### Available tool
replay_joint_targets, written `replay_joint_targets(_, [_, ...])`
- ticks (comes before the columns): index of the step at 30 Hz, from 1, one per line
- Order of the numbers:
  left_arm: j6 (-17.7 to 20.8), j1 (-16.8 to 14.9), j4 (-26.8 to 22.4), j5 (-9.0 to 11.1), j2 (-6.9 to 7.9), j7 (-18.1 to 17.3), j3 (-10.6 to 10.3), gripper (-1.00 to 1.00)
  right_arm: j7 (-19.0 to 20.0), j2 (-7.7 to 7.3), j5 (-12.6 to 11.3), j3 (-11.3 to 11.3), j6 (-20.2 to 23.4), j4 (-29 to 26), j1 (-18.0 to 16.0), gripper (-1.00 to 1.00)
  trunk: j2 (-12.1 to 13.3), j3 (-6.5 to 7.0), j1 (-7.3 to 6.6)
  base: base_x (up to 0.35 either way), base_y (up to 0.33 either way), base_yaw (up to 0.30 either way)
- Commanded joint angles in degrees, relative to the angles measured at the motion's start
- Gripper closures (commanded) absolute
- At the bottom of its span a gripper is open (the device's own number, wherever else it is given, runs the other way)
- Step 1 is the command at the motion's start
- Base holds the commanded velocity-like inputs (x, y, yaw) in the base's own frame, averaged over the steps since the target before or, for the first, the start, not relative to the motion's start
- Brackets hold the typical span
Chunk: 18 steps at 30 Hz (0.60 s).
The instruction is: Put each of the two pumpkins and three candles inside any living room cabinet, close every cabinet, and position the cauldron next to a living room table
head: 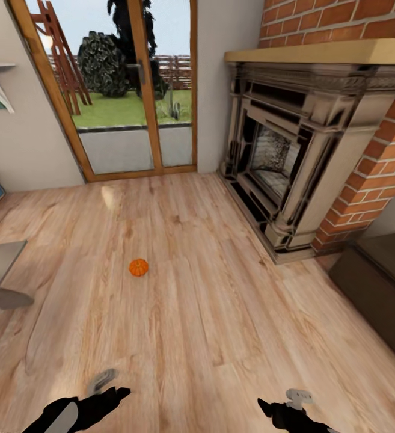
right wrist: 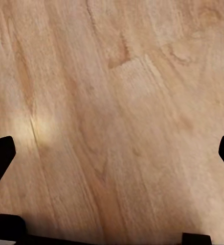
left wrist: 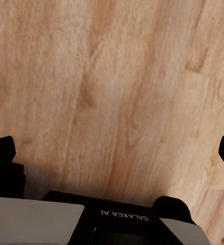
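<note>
Small orange ribbed pumpkin (head: 138, 267) sits on wood plank floor (head: 209, 337), frame centre-left. Left gripper (left wrist: 114, 148) & right gripper (right wrist: 114, 148) both spread, empty.

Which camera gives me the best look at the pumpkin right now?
Head view: the pumpkin sits whole and unobstructed on the wooden floor, ahead of both arms. The two wrist views look down at floor planks between their fingertips.
</note>
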Motion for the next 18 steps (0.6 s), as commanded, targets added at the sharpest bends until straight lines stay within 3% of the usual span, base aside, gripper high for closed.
replay_joint_targets(1, [0.0,-0.1,0.2,0.2,0.04,-0.1,-0.3,-1.0,0.3,-0.03,0.2,-0.3,-0.2,0.0,0.0,-1.0,0.0,-0.07,0.03,0.292,0.199,0.282])
replay_joint_targets(8, [0.0,-0.1,0.3,0.2,0.06,-0.1,-0.3,-1.0,1.1,-0.1,0.1,-0.4,-0.2,0.0,0.0,-1.0,0.0,-0.17,0.03,0.293,0.193,0.271])
replay_joint_targets(18, [0.0,-0.1,0.3,0.2,0.02,-0.1,-0.3,-1.0,0.8,-0.05,0.2,-0.4,-0.1,0.0,0.0,-1.0,0.0,-0.18,0.03,0.293,0.19,0.115])
